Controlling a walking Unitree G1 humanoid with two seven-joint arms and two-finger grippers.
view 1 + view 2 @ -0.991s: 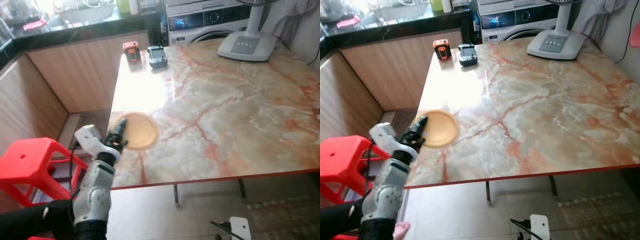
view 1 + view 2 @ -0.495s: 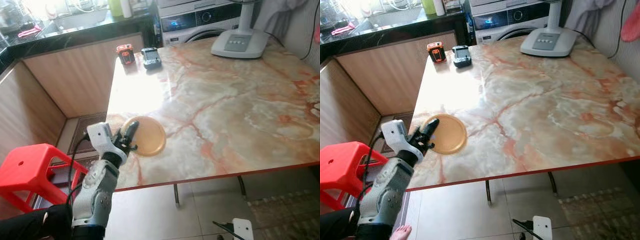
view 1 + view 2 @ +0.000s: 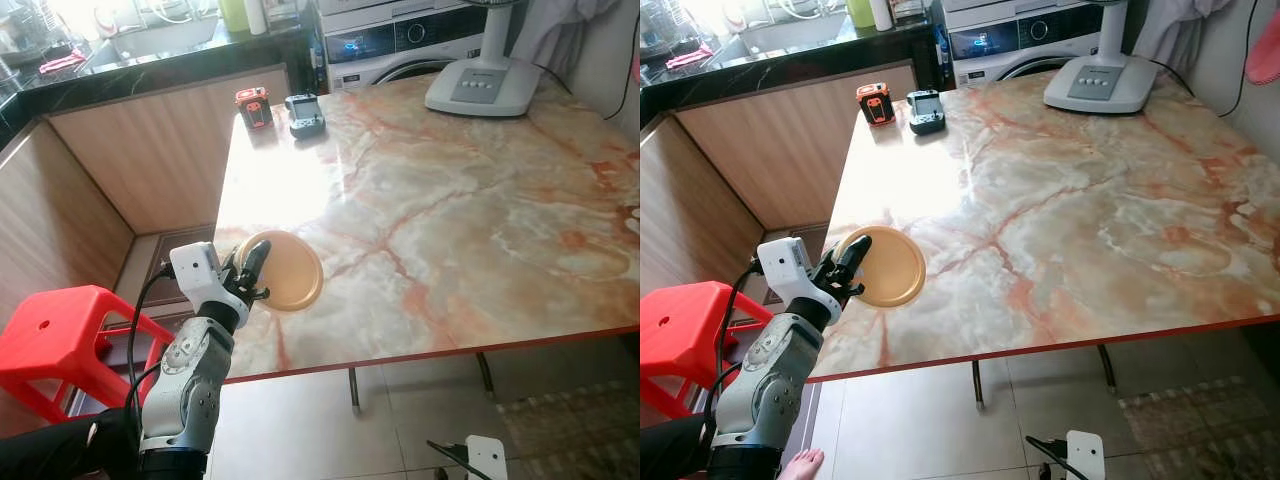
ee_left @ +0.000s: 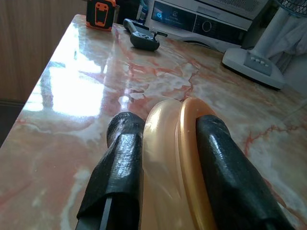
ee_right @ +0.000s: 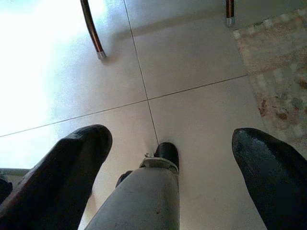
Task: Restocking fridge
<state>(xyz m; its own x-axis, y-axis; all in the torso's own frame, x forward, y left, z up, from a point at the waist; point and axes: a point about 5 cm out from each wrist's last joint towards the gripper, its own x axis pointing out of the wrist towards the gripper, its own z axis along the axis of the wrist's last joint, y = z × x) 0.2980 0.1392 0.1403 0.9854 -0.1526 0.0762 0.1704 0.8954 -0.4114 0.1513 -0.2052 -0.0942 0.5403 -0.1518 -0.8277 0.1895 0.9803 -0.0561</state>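
Entry: my left gripper [image 3: 252, 268] is now pinching the rim of the orange plate [image 3: 288, 270], one black finger on each face of it; the left wrist view shows the rim [image 4: 178, 158] clamped edgewise between the two fingers [image 4: 125, 158]. The plate is standing tilted, its near edge raised off the marble tabletop [image 3: 450, 200], at the tabletop's front-left corner.

What is changing: a second ago the plate was lying nearly flat on the marble with the fingers just arriving at its near edge; half a second ago the fingers were already pinching the rim, with the plate tilted much as it is now. Now the disc is showing more of its face to the head camera and sitting closer to the edge, so I am judging that the grasp has taken and the plate is being held still. The whole picture is also shifting a little between frames, so part of that is my head moving.

Meaning for the task: the plate looks secured. Carrying it off toward the fridge would be the next step, I think. No fridge is in view.

My right gripper [image 5: 177, 158] is hanging idle over the tiled floor [image 5: 192, 62], fingers spread wide with nothing between them.

Also noted: two small handheld devices [image 3: 282, 106] at the far corner, fan base [image 3: 485, 85] at the back, red stool [image 3: 55, 335] beside my left arm.
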